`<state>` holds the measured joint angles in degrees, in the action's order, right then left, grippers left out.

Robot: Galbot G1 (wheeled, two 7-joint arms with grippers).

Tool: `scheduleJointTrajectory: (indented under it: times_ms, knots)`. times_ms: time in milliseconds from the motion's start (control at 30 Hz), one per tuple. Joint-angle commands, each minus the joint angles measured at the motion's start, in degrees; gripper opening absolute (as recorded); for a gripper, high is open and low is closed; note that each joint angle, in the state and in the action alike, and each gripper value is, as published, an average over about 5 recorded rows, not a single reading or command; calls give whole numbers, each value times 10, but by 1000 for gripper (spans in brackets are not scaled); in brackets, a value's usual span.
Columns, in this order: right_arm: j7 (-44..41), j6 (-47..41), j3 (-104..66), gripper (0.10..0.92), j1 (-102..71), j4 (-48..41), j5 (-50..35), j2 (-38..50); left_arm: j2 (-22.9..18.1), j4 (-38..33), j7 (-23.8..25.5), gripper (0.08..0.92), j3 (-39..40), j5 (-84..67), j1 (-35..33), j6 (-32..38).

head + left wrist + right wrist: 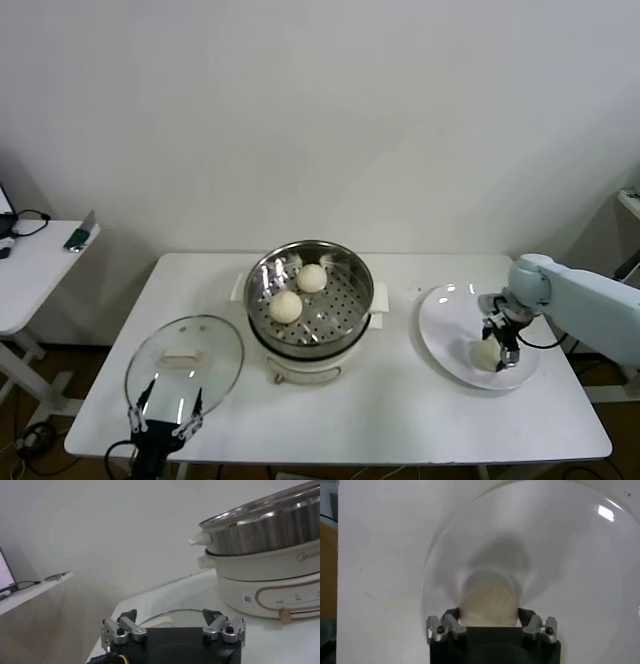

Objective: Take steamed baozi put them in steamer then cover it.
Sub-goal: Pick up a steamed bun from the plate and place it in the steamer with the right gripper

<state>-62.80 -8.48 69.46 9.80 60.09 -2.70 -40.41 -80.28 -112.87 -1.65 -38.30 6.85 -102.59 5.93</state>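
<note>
right gripper (499, 352) closing around smooth round baozi (486, 604) on glossy plate (445, 335); left gripper (173, 625) apart, parked.

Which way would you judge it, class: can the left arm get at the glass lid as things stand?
Probably yes. The left gripper hangs open at the near edge of the glass lid, which lies flat on the table with nothing between them.

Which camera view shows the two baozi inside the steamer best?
The head view: it looks down into the steamer, showing both baozi on the perforated bottom. The left wrist view shows only the steamer's outer wall; the right wrist view shows neither.
</note>
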Motion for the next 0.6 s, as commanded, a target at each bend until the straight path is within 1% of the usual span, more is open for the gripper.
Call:
scheduleJointTrajectory:
  times_ms: [33, 167, 300, 433, 600]
  knots:
    - [-4, 8, -4, 700, 2, -6, 6, -3, -1, 0, 0, 823, 0, 1, 0, 0]
    - [-13, 30, 8, 677, 37, -6, 2, -4, -2, 1, 0, 823, 0, 1, 1, 1]
    - [-47, 105, 45, 671, 124, 4, -7, -20, -1, 1, 0, 823, 1, 1, 1, 1]
    - [-94, 174, 107, 670, 246, 31, -26, -57, -1, 0, 0, 823, 2, 1, 1, 1]
    - [-128, 257, 163, 670, 372, 53, -56, -123, -3, 1, -1, 823, 4, 1, 2, 0]
